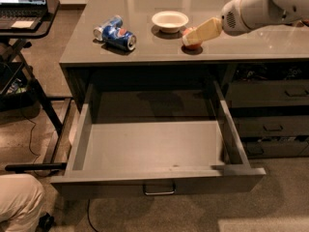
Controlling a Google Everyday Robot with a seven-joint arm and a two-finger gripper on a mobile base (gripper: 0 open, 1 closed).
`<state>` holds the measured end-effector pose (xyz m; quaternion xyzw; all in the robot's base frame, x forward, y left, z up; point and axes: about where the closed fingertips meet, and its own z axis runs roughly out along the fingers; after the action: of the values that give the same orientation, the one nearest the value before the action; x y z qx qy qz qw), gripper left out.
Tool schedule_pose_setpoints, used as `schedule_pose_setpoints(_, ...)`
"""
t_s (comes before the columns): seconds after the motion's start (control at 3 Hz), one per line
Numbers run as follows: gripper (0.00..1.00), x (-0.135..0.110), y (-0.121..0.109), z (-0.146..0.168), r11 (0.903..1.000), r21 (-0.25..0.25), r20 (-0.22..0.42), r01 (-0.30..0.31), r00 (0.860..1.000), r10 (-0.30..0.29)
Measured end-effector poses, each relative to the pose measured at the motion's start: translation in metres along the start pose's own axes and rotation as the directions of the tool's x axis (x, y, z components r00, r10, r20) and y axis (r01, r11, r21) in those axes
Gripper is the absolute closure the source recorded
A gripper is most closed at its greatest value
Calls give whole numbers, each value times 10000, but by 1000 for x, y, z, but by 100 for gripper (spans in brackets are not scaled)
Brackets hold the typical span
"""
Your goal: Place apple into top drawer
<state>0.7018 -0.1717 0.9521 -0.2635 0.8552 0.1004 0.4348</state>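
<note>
The apple (193,44) sits on the grey countertop (145,47), just right of the white bowl; only its upper left edge and lower part show. My gripper (190,36) reaches in from the right on a white arm and lies over the apple's top, several cm above it. The top drawer (232,138) is pulled fully out below the counter, wide and shallow, with nothing inside. Its silver bar handle (159,190) is at the front centre.
A white bowl (170,21) stands left of the apple. Blue soda cans (116,34) lie on their sides at the counter's left. Narrower dark drawers (270,110) are stacked at the right. A laptop stand (24,13) is far left. A person's knee (17,202) is at bottom left.
</note>
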Motion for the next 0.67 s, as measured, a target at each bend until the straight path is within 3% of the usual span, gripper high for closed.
schedule_pose_setpoints(0.67, 0, -11, -26, 73, 9993, -27, 1092, -383, 9933, 384)
